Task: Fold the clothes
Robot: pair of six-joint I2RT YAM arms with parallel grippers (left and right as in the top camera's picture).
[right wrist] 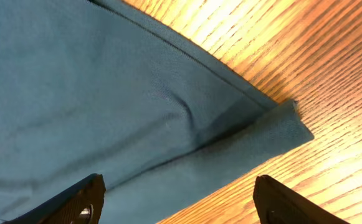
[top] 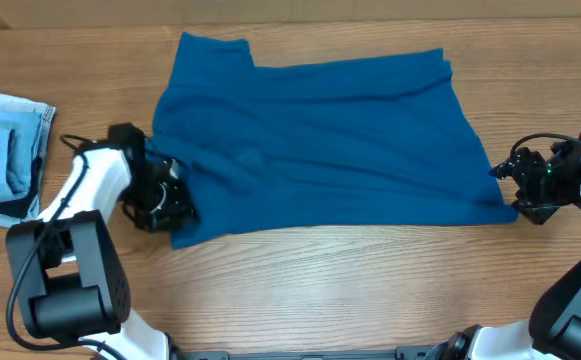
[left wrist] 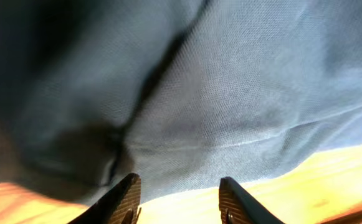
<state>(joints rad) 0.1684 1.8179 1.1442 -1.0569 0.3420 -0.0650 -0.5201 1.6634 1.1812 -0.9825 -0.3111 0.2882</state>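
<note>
The clothes, one deep teal-blue shirt [top: 320,150], lie spread across the middle of the wooden table [top: 370,290]. My left gripper [top: 178,203] sits at the shirt's near-left corner. In the left wrist view the gripper [left wrist: 179,194] is open, with bare wood between its fingers [left wrist: 126,198] and the fabric's [left wrist: 230,93] edge at the tips. My right gripper [top: 502,188] is at the near-right corner. In the right wrist view it [right wrist: 177,200] stands wide open over the hem corner [right wrist: 274,134] of the shirt, gripping nothing.
A pale blue denim stack [top: 0,155] with a dark edge lies at the table's left side, close to the left arm [top: 80,190]. Bare wood runs along the front of the table, below the shirt.
</note>
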